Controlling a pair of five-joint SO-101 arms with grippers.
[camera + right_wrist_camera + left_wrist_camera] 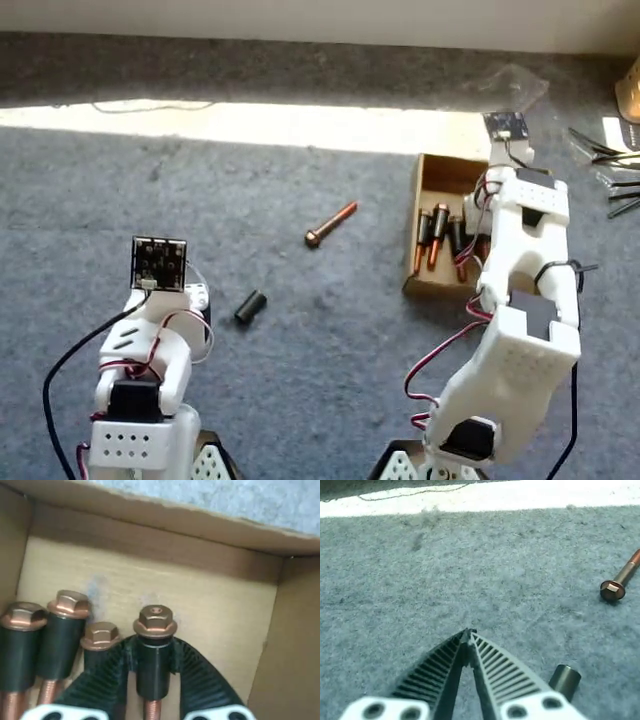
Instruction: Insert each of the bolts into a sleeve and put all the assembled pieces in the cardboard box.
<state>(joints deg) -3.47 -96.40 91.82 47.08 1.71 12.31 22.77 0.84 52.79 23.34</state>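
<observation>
A loose copper bolt (331, 223) lies on the grey carpet, also seen as the bolt (619, 578) ahead of my left gripper. A black sleeve (250, 306) lies near it; the same sleeve (565, 681) sits just beside my left gripper (469, 632), which is shut with nothing in it. The left arm (160, 265) stands at the lower left. Inside the cardboard box (432, 170), my right gripper (155, 655) is shut on an assembled bolt and sleeve (154, 652), held over the box floor. Three more assembled pieces (45, 635) lie beside it.
A bright strip of sunlight (240, 122) crosses the carpet beyond the parts. Black cable ties (605, 150) and a clear plastic bag (515, 85) lie at the far right. The box's wall (165, 520) stands close ahead of the right gripper.
</observation>
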